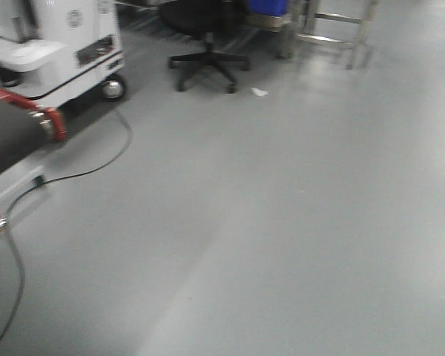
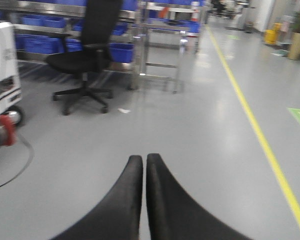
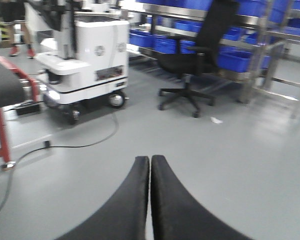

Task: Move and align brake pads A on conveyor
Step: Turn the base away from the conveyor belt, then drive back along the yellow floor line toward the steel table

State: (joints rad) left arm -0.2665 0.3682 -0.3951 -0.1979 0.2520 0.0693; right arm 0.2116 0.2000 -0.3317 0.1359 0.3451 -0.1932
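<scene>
Grey factory floor (image 1: 282, 222) filled most of the front view. Only a corner of the conveyor (image 1: 7, 137), its dark belt edged in red, showed at the far left. None of the brake pads appeared in any of the three views. The small stretch of belt on show carried nothing, so where the pads lay could not be told.

The left end effector (image 2: 144, 160) had its two black fingers pressed together with nothing between them, and the right end effector (image 3: 150, 161) was the same. Both pointed out over open floor rather than down at a worktop. That looked like a tucked carrying posture, suited to a mobile base not yet lined up with its work.

A black cable (image 1: 96, 167) snaked across the floor from the conveyor's foot towards a white cart (image 3: 87, 55) parked near it. Beyond stood an office chair (image 2: 87, 55) in front of shelving stacked with blue bins (image 3: 240, 57). A yellow line (image 2: 260, 135) ran along the aisle on the right of the left wrist view.

The job appeared to be at its outset. The belt sat off to the robot's left, so the base would probably need to face it squarely before either arm could reach a pad. The loose cable looked like the hazard to steer clear of.
</scene>
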